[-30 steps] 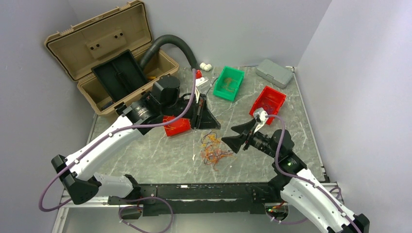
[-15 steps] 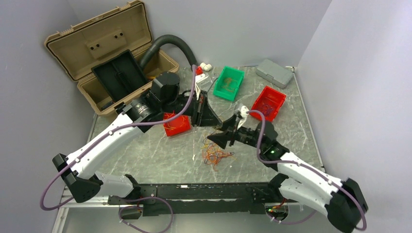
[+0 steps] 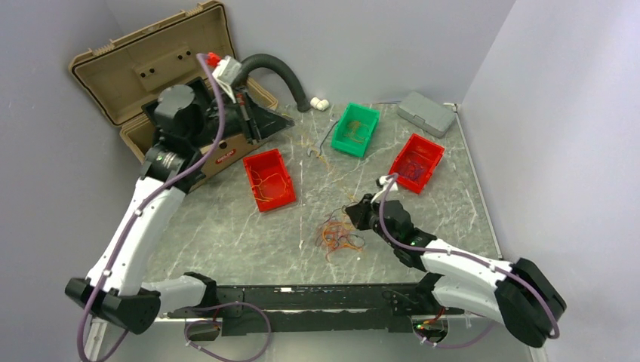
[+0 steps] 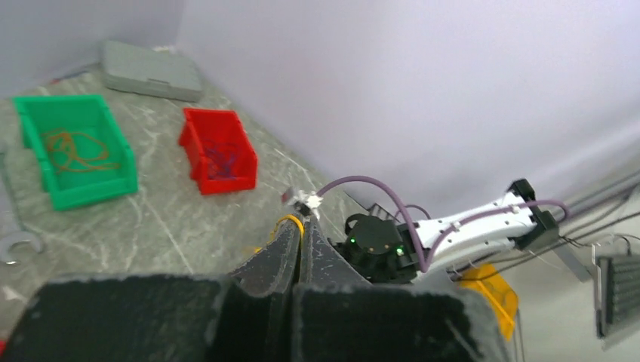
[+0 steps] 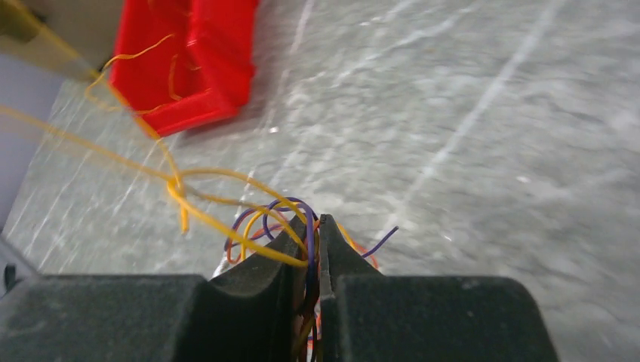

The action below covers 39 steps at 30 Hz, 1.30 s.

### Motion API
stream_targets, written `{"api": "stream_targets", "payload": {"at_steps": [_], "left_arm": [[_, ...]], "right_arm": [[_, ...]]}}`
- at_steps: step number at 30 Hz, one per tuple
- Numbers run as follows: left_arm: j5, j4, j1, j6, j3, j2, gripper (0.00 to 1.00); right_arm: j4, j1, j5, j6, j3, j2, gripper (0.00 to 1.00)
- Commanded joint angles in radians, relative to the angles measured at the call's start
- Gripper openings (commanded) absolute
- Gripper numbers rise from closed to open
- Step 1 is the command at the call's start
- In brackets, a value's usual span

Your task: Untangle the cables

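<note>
The right end effector (image 5: 318, 226), clamped on the cable tangle (image 3: 338, 235), should anchor it while the left end effector (image 4: 300, 228), pinching a yellow cable (image 5: 177, 188), pulls slowly.

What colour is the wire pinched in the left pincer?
Yellow; the wire shows best in the left wrist view.

The overhead camera sits above and behind the arm bases, looking down and forward over the whole desk (image 3: 226, 226). The left wrist camera is up high by the tan toolbox (image 3: 151, 75). It faces across the desk past its own fingers (image 4: 272, 260) towards the green bin (image 4: 75, 147), the far red bin (image 4: 219, 149), the grey case (image 4: 147, 69) and the right arm (image 4: 468, 226), all visible from overhead too. The right wrist camera hangs very low, close over the cables (image 5: 249, 219), looking along its fingers to the middle red bin (image 5: 189, 68), which is also seen from above.
</note>
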Motion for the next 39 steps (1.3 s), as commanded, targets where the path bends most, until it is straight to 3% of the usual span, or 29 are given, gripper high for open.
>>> {"api": "stream_targets", "payload": {"at_steps": [1, 5, 8, 11, 15, 20, 29, 39], "left_arm": [[-0.139, -0.036, 0.063, 0.081, 0.019, -0.128, 0.00], [-0.279, -0.136, 0.099, 0.146, -0.026, -0.188, 0.00], [-0.358, -0.201, 0.117, 0.176, -0.031, -0.203, 0.00], [-0.345, -0.203, 0.131, 0.179, -0.042, -0.211, 0.00], [-0.173, -0.172, 0.134, 0.153, -0.035, -0.169, 0.00], [-0.117, -0.235, 0.134, 0.174, -0.018, -0.120, 0.00], [-0.104, -0.262, 0.134, 0.212, -0.074, -0.107, 0.00], [-0.176, -0.297, 0.134, 0.295, -0.162, -0.067, 0.00]], "right_arm": [[-0.308, -0.017, 0.276, 0.100, -0.016, -0.114, 0.13], [-0.547, -0.040, 0.470, 0.219, 0.023, -0.207, 0.12], [-0.713, -0.066, 0.600, 0.372, 0.060, -0.228, 0.33], [-0.880, -0.092, 0.705, 0.561, 0.106, -0.218, 0.33], [-0.796, -0.096, 0.658, 0.416, 0.130, -0.206, 0.33], [-0.678, -0.096, 0.498, 0.157, 0.181, -0.210, 0.66], [-0.618, -0.095, 0.397, 0.013, 0.199, -0.321, 0.92], [-0.603, -0.097, 0.359, -0.018, 0.193, -0.376, 0.95]]}}
